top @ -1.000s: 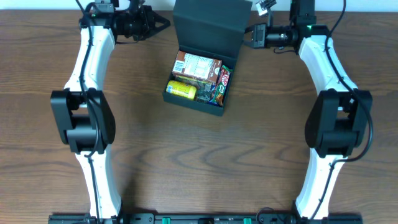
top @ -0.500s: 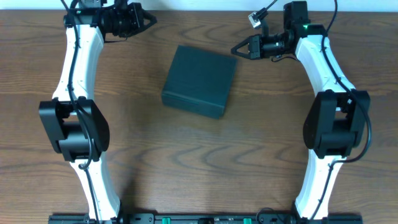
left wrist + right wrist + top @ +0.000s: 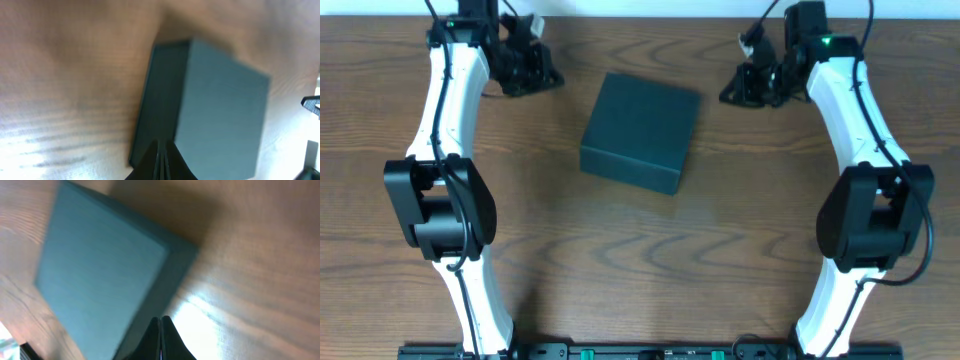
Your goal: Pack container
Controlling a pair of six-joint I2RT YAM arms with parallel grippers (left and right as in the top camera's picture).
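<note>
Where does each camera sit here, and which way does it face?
Overhead: above the table, looking straight down at the closed container; left gripper and right gripper show.
Left wrist: on the left arm, facing the container's side and lid; left gripper, shut, at bottom.
Right wrist: on the right arm, facing the container's lid; right gripper, shut, at bottom.
Shared: every view shows the container.

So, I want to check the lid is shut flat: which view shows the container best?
Overhead: the whole container, closed, every edge visible. Both wrist views are blurred and crop it.

wooden table (image 3: 620, 250), closed dark container (image 3: 642, 130) on it
</note>
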